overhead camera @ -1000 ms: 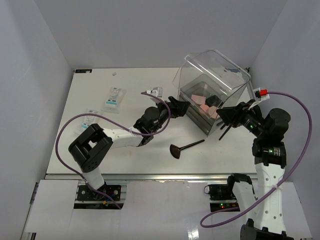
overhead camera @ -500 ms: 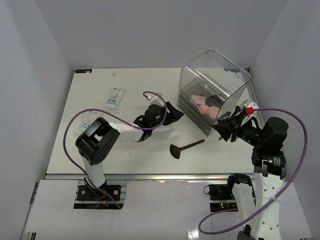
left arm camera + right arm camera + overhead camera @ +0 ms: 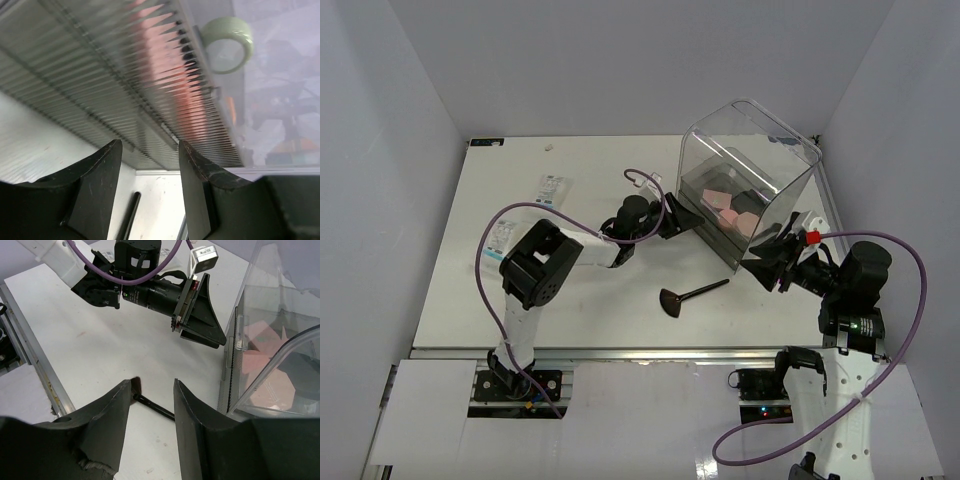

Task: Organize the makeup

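Observation:
The black fan-shaped brush (image 3: 688, 296) lies on the table in front of the clear box (image 3: 750, 170). It also shows in the right wrist view (image 3: 152, 404), below my open, empty right gripper (image 3: 152, 382). Pink sponge blocks (image 3: 725, 206) lie inside the box, and a grey-green compact (image 3: 227, 44) shows through its wall. My left gripper (image 3: 692, 220) is open and empty at the box's ribbed drawer front (image 3: 125, 85). My right gripper (image 3: 761, 262) hovers by the box's near right corner. Two flat white packets (image 3: 551, 190) lie at the left.
The clear box stands at the back right near the right wall. The second packet (image 3: 501, 238) lies close to the left arm's elbow. The purple cables loop over both arms. The table's front edge (image 3: 620, 350) runs just in front of the brush.
The clear box's lid was open and is now shut. My left gripper has come down at the drawer front. My right gripper has come down and left, away from the box.

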